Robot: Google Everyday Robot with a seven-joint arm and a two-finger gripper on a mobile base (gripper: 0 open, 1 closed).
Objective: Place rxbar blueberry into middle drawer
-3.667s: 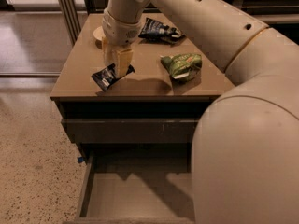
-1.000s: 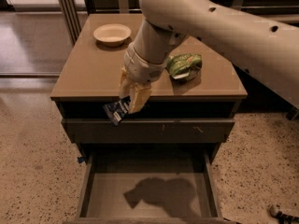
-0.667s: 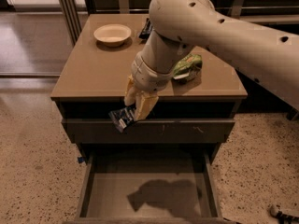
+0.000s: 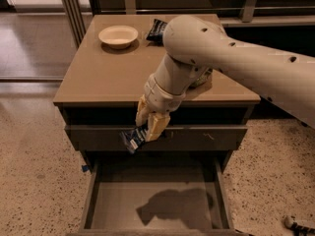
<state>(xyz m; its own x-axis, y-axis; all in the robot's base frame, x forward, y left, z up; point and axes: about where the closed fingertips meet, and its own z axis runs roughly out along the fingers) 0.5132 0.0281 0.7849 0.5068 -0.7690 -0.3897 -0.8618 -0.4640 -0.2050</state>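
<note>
Gripping small flat dark navy rxbar blueberry wrapper (image 4: 133, 138) | cream end effector (image 4: 149, 130) clamped on it, before grey drawer front (image 4: 211, 136) | above open grey-brown middle drawer (image 4: 118, 200).

Speckled terrazzo floor (image 4: 29, 151) surrounds a brown cabinet (image 4: 108, 75), metal posts (image 4: 73, 9) behind.

The claw (image 4: 147, 129) hangs at the frame's centre, before the table's (image 4: 108, 77) front edge and the drawer front (image 4: 216, 136), pinching the rxbar blueberry (image 4: 132, 139) at its lower left. Below them, at the bottom of the frame, the middle drawer (image 4: 113, 200) stands pulled out. On the table, a bowl (image 4: 118, 35) sits upper left, a snack bag (image 4: 157, 31) just right of it
</note>
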